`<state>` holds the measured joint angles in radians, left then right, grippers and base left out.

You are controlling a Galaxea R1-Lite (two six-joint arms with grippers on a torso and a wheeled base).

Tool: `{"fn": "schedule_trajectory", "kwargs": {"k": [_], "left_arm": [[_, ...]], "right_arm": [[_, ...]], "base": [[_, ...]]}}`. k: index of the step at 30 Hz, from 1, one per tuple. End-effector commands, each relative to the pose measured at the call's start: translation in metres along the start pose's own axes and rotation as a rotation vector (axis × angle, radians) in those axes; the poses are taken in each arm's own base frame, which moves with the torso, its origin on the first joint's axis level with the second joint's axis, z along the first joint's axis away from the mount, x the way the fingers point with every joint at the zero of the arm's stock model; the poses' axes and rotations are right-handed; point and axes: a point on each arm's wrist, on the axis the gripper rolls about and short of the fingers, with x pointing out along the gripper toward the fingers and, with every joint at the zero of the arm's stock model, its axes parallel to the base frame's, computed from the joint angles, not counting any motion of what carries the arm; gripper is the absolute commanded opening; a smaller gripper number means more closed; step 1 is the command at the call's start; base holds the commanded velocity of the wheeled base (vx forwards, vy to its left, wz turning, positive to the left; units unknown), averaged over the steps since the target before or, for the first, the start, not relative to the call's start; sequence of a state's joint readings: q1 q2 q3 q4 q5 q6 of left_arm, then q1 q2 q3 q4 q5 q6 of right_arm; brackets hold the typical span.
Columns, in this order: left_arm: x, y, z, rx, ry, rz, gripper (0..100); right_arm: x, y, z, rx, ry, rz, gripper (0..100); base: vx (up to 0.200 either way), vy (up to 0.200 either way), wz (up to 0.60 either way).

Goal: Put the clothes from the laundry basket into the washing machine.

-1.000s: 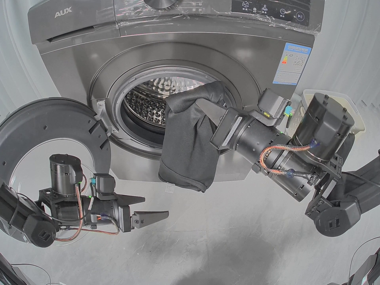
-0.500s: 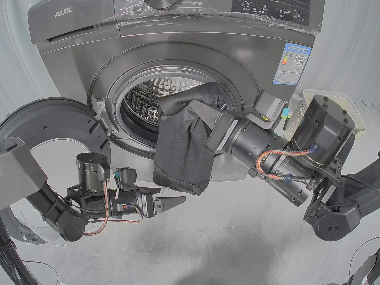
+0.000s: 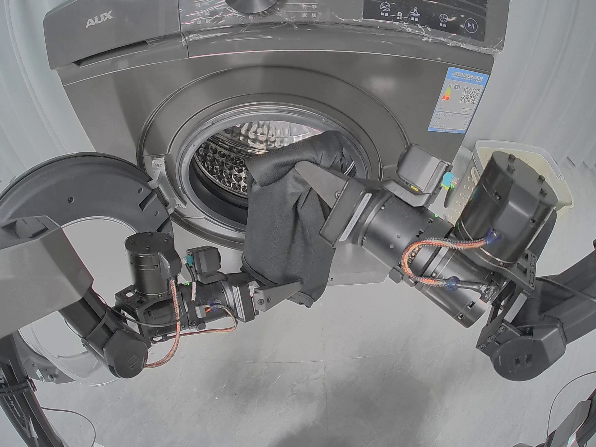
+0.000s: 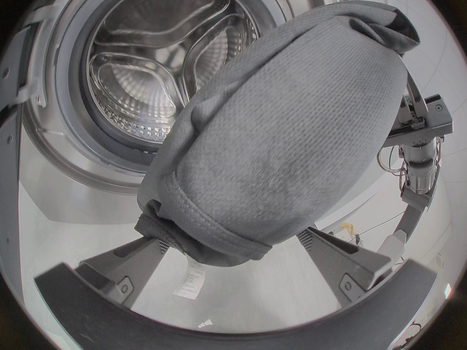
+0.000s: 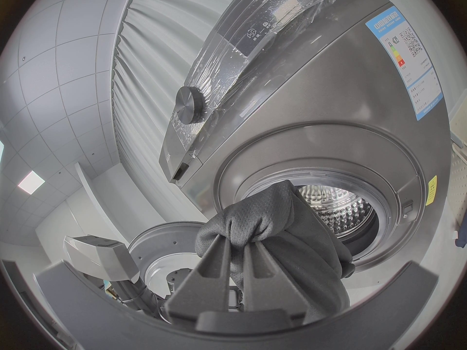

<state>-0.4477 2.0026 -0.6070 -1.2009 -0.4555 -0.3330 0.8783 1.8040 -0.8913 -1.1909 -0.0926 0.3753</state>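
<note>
Right gripper (image 5: 238, 243) clamped on dark grey mesh-knit garment (image 3: 285, 231) at steel drum mouth (image 3: 226, 162); left gripper (image 3: 282, 293) spread apart under hem. Garment not yet inside.

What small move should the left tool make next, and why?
Probably close the left tool on the lower hem of the garment: it is open around that hem, and the right tool holds the top before the drum, so the rest hangs outside.

Pale grey floor (image 3: 347, 374) bears washing machine (image 3: 279, 69), laundry basket (image 3: 521, 146) beside it
</note>
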Motion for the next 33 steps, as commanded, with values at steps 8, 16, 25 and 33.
{"fn": "schedule_trajectory", "kwargs": {"k": [8,16,25,33], "left_arm": [[-0.002,-0.017,-0.006,0.028,-0.059,0.032,100],[-0.008,-0.027,-0.008,0.05,-0.112,0.016,0],[-0.058,-0.071,-0.011,0.082,-0.143,-0.081,0],[-0.092,-0.089,-0.014,0.105,-0.166,-0.139,0]], "right_arm": [[-0.001,0.0,-0.002,-0.005,0.005,-0.001,0],[-0.003,-0.001,-0.005,-0.007,0.019,-0.008,0],[-0.019,-0.015,-0.028,-0.042,0.124,-0.049,0],[-0.023,-0.023,-0.041,-0.058,0.151,-0.059,0]], "base": [[0.0,0.0,0.0],[0.0,0.0,0.0],[0.0,0.0,0.0],[0.0,0.0,0.0]]}}
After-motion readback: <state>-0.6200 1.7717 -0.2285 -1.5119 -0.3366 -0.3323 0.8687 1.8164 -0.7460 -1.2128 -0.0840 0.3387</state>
